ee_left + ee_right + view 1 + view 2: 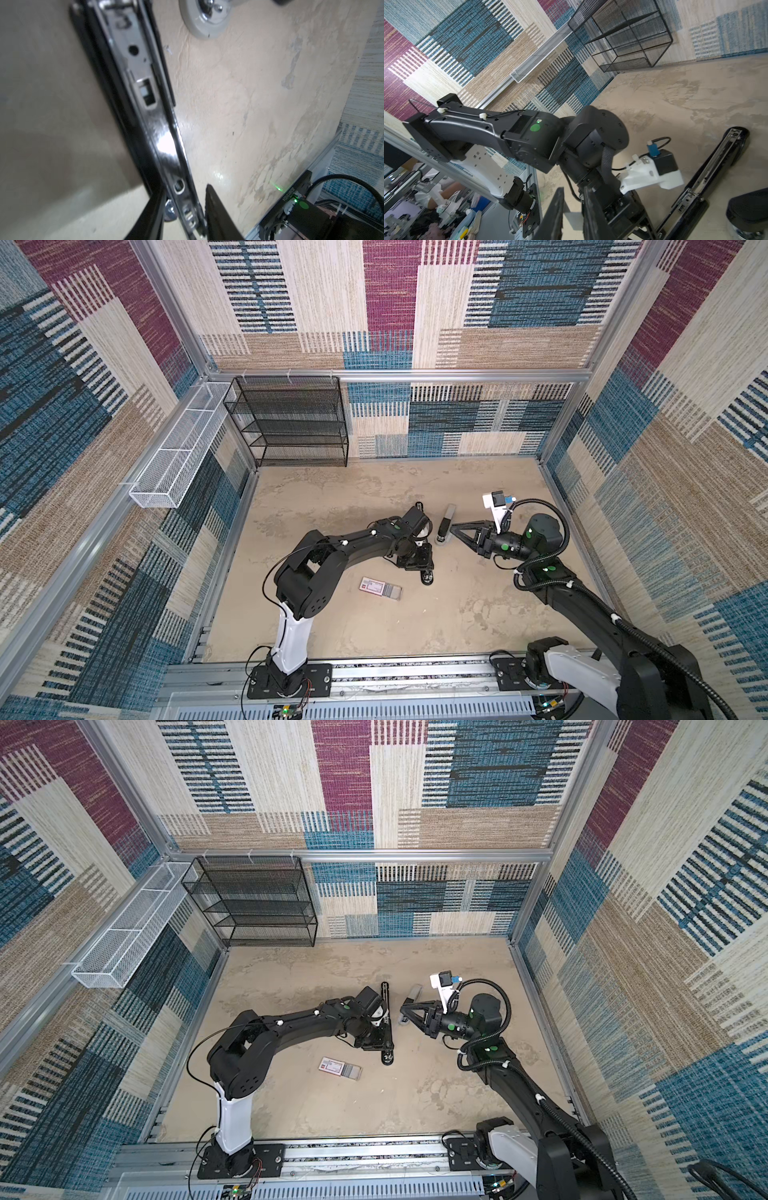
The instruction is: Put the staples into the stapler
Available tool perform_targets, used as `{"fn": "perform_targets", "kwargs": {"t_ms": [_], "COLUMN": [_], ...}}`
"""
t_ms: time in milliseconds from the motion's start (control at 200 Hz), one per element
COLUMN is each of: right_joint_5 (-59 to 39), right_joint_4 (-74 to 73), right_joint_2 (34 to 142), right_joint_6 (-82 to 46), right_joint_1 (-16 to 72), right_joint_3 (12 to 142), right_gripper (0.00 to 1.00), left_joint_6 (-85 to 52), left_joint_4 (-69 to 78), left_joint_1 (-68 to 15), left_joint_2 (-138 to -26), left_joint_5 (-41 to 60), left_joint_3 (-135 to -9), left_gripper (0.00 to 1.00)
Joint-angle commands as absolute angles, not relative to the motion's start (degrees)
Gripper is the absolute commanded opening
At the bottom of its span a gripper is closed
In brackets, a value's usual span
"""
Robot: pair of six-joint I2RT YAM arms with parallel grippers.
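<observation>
Two arms, one reach: we judge the coming move to be a pick of the staples, so we weigh how they lie from each set of fingers.

Black stapler with a bright metal channel (385,994): our landmark. It lies opened out flat on the beige mottled tabletop (332,510), and its long axis runs from the far side toward the robot's base.

Staples (380,588): thin grey metal strips showing out of one end of a small flat white cardboard box with a red mark. They lie on the tabletop off the stapler's near end, on the left arm's side of it, apart from it and not touching.

Staples' long axis: roughly crosswise to the stapler's. The red-marked box end points away from the stapler and the bare grey strips point toward it.

Left gripper (186,189): it straddles the stapler's channel toward the near end. In the left wrist view a finger stands on each side of the rail with a sliver of table showing on one side, so we read the fingers as released, not clamping.

Right gripper (452,526): it is on the stapler's other side, with its tips well above the table, clear of a grey and black object with a round grey foot (450,512) that sits just beside the stapler.

Nearer arm: the left, in our judgement. The staples lie on its side of the stapler, while the right would have to cross over the stapler.

What the reach calls for: we think the left arm should lift clear of the channel, move past the stapler's near end, and turn the wrist so the fingers close across the strips' narrow width.
</observation>
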State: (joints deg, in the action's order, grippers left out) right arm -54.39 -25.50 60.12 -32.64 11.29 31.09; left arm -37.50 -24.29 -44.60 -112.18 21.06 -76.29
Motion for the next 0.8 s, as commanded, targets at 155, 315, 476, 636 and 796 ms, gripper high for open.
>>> {"fn": "perform_targets", "kwargs": {"t_ms": [155,315,476,636,796], "right_joint_5": [-42.7,-36.5,-32.9,-32.1,-26.3], "right_joint_4": [-11.8,-5.7,-4.2,-2.9,4.4], "right_joint_2": [63.0,67.6,70.7,71.4,70.5], "right_joint_6": [-26.3,-24.3,-24.5,-23.9,-22.0], "right_joint_1": [11.5,13.7,14.7,15.1,16.3], "right_joint_3": [38.0,42.7,43.7,43.0,43.7], "right_gripper": [0.23,0.24,0.24,0.24,0.34], "left_joint_6": [-37.0,-36.4,-36.8,-36.1,-36.8], "left_joint_4": [-24.9,-23.9,-22.6,-22.7,-21.7], "left_joint_1": [-40.7,-38.0,-35.9,-35.9,-35.9], "left_joint_2": [-96.5,-88.1,-86.0,-86.4,-87.4], "left_joint_5": [12.4,9.3,9.8,10.2,12.1], "left_joint_3": [-64.7,-57.8,-54.5,-54.6,-54.9], "left_gripper": [0.37,0.39,0.4,0.4,0.4]}}
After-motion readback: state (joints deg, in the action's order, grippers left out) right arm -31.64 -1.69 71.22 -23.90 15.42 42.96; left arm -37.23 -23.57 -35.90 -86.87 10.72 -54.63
